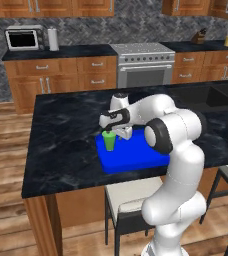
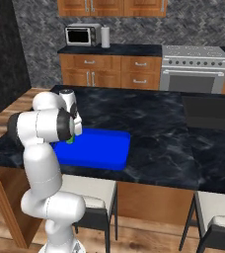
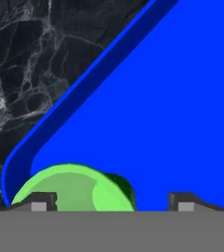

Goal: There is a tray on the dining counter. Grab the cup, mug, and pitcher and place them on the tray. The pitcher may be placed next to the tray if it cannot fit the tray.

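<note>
one green cup (image 1: 109, 140), one blue tray (image 1: 136, 159), two stools (image 1: 128, 197), one microwave (image 1: 24, 38)

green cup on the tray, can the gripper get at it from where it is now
Probably yes: the gripper hangs right above the green cup, jaws open, and the blue tray around it is bare.

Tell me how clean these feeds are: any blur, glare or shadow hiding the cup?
Left base view: soft but evenly lit, no glare; the cup stands plain on the tray under the gripper. Right base view: the arm covers most of the cup. Hand view: sharp; cup cut off at the bottom, small shadow beside it.
</note>
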